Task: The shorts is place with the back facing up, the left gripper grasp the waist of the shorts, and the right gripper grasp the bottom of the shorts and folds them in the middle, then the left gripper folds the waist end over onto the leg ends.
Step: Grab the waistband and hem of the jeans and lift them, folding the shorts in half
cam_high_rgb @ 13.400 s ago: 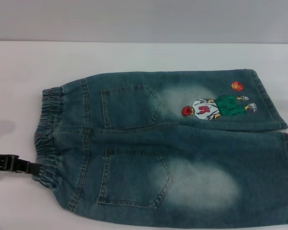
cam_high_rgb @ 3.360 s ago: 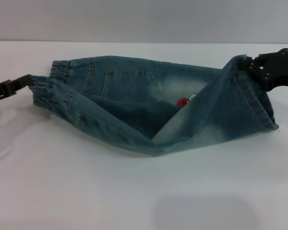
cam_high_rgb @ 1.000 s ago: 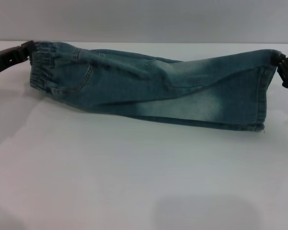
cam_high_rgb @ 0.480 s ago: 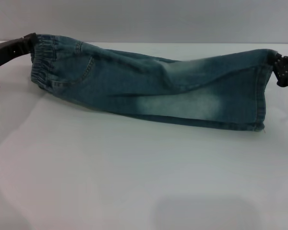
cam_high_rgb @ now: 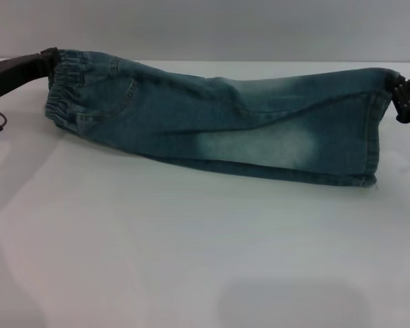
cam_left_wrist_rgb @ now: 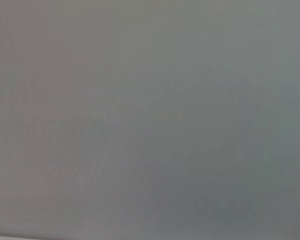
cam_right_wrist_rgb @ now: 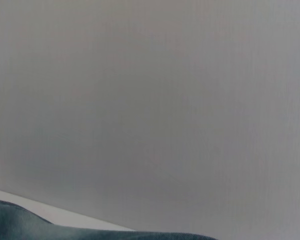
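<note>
The shorts are lying folded lengthwise into a long band across the far part of the white table, the lower fold resting on it while both upper corners are being held up. The left gripper is reaching in from the far left, jaws clamping the waist. The right gripper is reaching in from the right edge, jaws pinching the hem at its top corner. The right wrist view is catching only a sliver of denim.
</note>
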`<state>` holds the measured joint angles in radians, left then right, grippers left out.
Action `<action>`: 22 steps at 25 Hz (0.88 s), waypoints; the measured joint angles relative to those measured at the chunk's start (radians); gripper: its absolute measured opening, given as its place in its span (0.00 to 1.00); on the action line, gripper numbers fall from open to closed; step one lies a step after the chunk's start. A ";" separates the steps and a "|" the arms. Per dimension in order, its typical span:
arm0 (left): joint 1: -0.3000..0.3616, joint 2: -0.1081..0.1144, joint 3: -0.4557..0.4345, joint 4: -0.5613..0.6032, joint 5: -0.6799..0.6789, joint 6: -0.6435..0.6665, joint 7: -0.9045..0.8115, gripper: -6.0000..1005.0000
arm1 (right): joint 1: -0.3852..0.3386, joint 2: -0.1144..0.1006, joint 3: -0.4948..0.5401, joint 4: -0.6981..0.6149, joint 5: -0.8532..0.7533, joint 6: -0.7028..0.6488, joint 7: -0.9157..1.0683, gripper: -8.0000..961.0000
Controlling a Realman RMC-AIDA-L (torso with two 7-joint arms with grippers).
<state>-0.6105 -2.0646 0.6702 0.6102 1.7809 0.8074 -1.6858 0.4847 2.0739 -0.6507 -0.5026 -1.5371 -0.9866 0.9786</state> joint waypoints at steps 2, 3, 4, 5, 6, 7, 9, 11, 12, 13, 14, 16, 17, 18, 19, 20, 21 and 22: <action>-0.002 -0.001 0.014 -0.004 -0.001 -0.016 0.000 0.05 | 0.000 0.000 -0.001 0.005 0.000 0.006 0.000 0.01; -0.002 -0.001 0.018 -0.007 -0.001 -0.022 0.000 0.05 | 0.000 0.000 -0.002 0.007 -0.001 0.009 -0.001 0.01; -0.003 -0.001 0.020 -0.010 -0.001 -0.025 0.000 0.05 | 0.000 0.000 -0.002 0.009 -0.001 0.013 -0.001 0.01; -0.004 -0.002 0.022 -0.016 -0.001 -0.029 0.001 0.05 | 0.000 0.000 -0.002 0.009 -0.002 0.016 -0.001 0.01; -0.005 -0.002 0.022 -0.019 -0.001 -0.031 0.002 0.05 | -0.001 0.000 -0.002 0.009 -0.002 0.020 -0.001 0.01; -0.005 -0.002 0.022 -0.021 -0.001 -0.033 0.005 0.05 | -0.003 0.000 -0.002 0.009 -0.003 0.024 -0.001 0.01; -0.006 -0.002 0.023 -0.023 -0.002 -0.037 0.011 0.05 | -0.006 0.000 -0.002 0.009 -0.004 0.034 -0.002 0.01; -0.006 -0.002 0.029 -0.024 -0.003 -0.038 0.012 0.05 | -0.006 0.000 -0.001 0.009 -0.005 0.036 -0.002 0.01; -0.006 -0.002 0.031 -0.024 -0.004 -0.038 0.012 0.05 | -0.006 0.000 -0.001 0.010 -0.005 0.037 -0.002 0.01; -0.006 -0.002 0.033 -0.025 -0.005 -0.039 0.013 0.05 | -0.006 0.000 -0.001 0.010 -0.006 0.040 -0.002 0.01; -0.006 -0.002 0.033 -0.025 -0.007 -0.040 0.017 0.05 | -0.005 0.000 -0.001 0.010 -0.006 0.045 -0.002 0.01; -0.006 -0.002 0.034 -0.027 -0.010 -0.041 0.023 0.05 | -0.001 0.000 -0.001 0.013 -0.006 0.057 -0.002 0.01; -0.006 -0.002 0.034 -0.029 -0.012 -0.041 0.025 0.05 | 0.001 0.000 -0.001 0.017 -0.005 0.061 -0.004 0.01; -0.006 -0.002 0.034 -0.033 -0.013 -0.041 0.026 0.05 | 0.004 0.000 -0.001 0.022 -0.004 0.064 -0.010 0.01; -0.006 -0.002 0.034 -0.036 -0.015 -0.041 0.027 0.05 | 0.006 0.000 0.000 0.025 -0.002 0.065 -0.015 0.01; -0.006 -0.001 0.035 -0.041 -0.019 -0.042 0.029 0.05 | 0.008 0.000 0.000 0.028 -0.001 0.065 -0.021 0.01; -0.007 -0.001 0.035 -0.045 -0.025 -0.042 0.034 0.05 | 0.009 0.000 0.000 0.029 -0.001 0.065 -0.022 0.02; -0.007 -0.001 0.035 -0.047 -0.029 -0.042 0.040 0.05 | 0.010 0.000 0.000 0.030 -0.001 0.065 -0.023 0.02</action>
<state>-0.6178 -2.0655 0.7055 0.5633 1.7521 0.7653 -1.6461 0.4950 2.0739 -0.6505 -0.4730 -1.5381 -0.9213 0.9560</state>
